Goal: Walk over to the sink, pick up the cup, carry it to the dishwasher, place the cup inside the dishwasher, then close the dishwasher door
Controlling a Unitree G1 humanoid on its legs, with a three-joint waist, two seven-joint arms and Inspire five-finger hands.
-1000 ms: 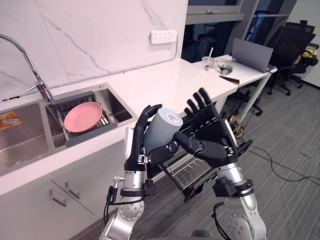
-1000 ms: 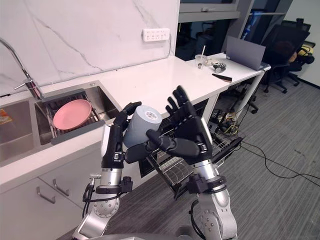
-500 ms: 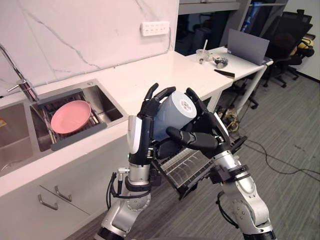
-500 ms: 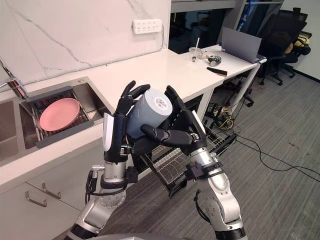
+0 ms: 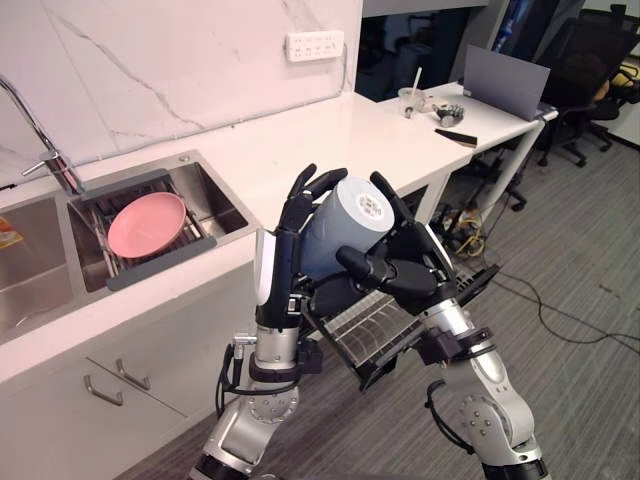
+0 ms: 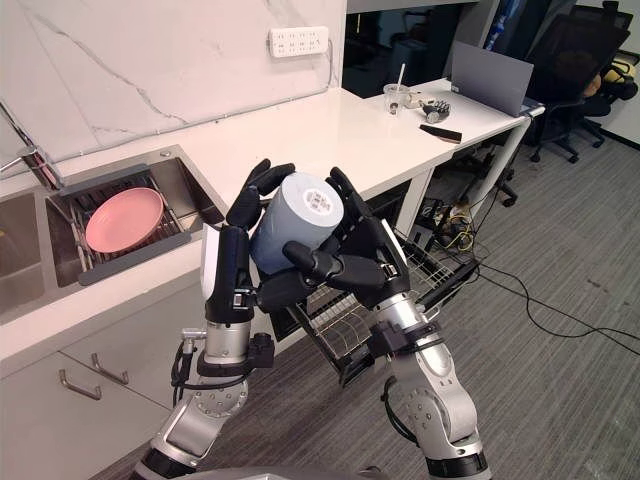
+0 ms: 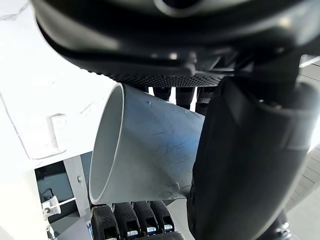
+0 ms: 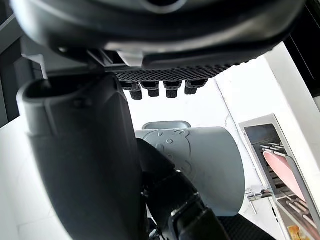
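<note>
A grey-blue cup point(image 5: 345, 232) is held up between both hands in front of the counter, tilted with its base towards me. My left hand point(image 5: 288, 252) grips it from the left, fingers curled over its side. My right hand point(image 5: 405, 270) is open at its right, thumb across the front. The left wrist view shows the cup point(image 7: 150, 150) past the left hand point(image 7: 250, 150). In the right wrist view the cup point(image 8: 205, 155) sits beyond the right hand point(image 8: 80, 150). Below the hands the dishwasher's wire rack point(image 5: 385, 325) stands pulled out over its open door.
The white counter point(image 5: 330, 150) runs along the left, with a sink point(image 5: 225, 205) holding a pink plate point(image 5: 147, 222) on a drain rack and a faucet point(image 5: 45, 135). A desk with a laptop point(image 5: 505, 85) and office chairs stand far right. Grey carpet lies to the right.
My right hand, open beside the cup a second ago, has moved closer to it, still open. The cup has risen slightly and tipped its base towards me. The camera has shifted a little.
</note>
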